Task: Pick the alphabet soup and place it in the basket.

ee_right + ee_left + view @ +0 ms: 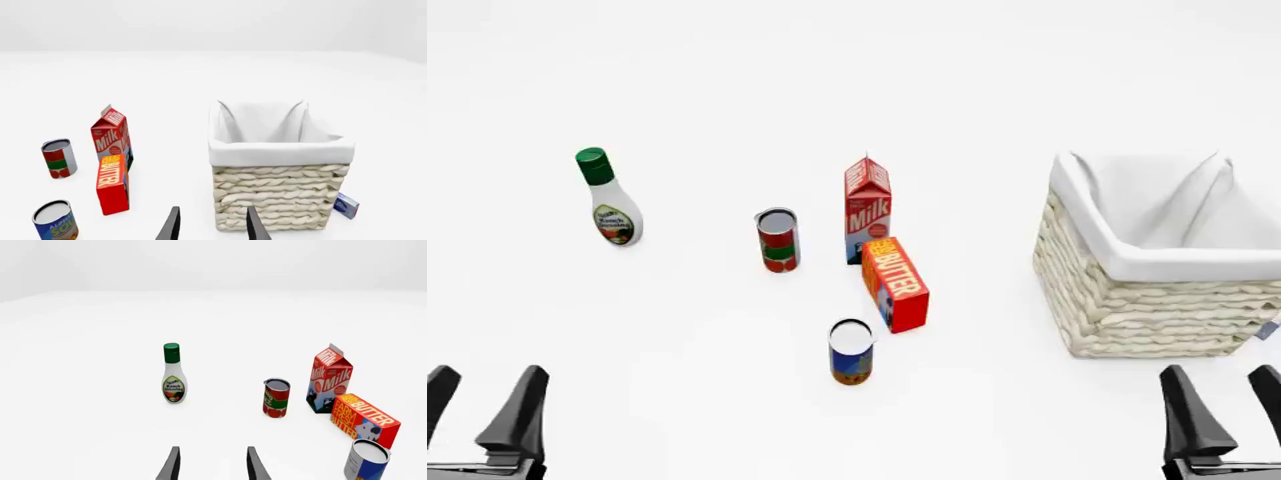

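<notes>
The front and right wrist views show a small blue box (346,206) by the basket (280,200).

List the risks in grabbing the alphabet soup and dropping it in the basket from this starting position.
1. The alphabet soup stands right beside the butter box; a wide approach by the open right gripper could likely knock the box over.
2. The red-and-green can looks similar in shape; grabbing it would be the wrong pick.
3. The basket has tall walls; a low carry could catch the can on the rim.
</notes>
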Tool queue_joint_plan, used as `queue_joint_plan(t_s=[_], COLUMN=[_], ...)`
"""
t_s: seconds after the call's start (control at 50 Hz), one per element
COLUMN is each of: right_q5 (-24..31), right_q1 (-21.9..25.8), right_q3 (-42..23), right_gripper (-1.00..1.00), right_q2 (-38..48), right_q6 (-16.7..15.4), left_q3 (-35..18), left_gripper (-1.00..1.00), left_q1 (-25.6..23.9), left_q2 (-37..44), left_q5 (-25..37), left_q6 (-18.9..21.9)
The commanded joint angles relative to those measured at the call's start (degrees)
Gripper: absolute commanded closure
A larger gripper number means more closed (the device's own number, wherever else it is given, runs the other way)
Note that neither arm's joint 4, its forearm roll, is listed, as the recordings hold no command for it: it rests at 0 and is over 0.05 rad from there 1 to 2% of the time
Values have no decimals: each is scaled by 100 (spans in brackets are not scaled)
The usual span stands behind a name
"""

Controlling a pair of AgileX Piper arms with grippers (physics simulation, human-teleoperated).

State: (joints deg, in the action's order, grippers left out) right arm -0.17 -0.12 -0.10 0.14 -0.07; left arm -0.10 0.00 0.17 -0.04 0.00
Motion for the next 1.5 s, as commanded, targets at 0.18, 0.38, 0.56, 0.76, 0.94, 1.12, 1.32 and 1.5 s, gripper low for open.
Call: queue_joint_plan(t_s=[0.18,0.38,0.56,0.76,0.94,1.12,1.32,1.5], right_q5=[2,93,244,384,450,506,577,652], right_q1=[28,84,341,791,1293,1737,2250,2647], right_q3=[-33,-212,-475,-704,-778,-835,-930,-1060], right_gripper=[-100,-100,-100,-100,-100,-100,-100,-100], right_q2=[31,17,-11,-13,-13,-13,-10,4], right_q6=[-42,-83,-123,-180,-219,-265,-338,-399], left_q3=[-15,-15,-15,-15,-15,-15,-15,-15], left_gripper=[-100,-100,-100,-100,-100,-100,-100,-100], left_q1=[-1,-1,1,-1,0,1,0,0], left_q2=[26,25,25,25,26,26,26,26], left_q5=[-7,-7,-7,-7,-7,-7,-7,-7], left_q6=[1,0,0,-1,1,0,0,0])
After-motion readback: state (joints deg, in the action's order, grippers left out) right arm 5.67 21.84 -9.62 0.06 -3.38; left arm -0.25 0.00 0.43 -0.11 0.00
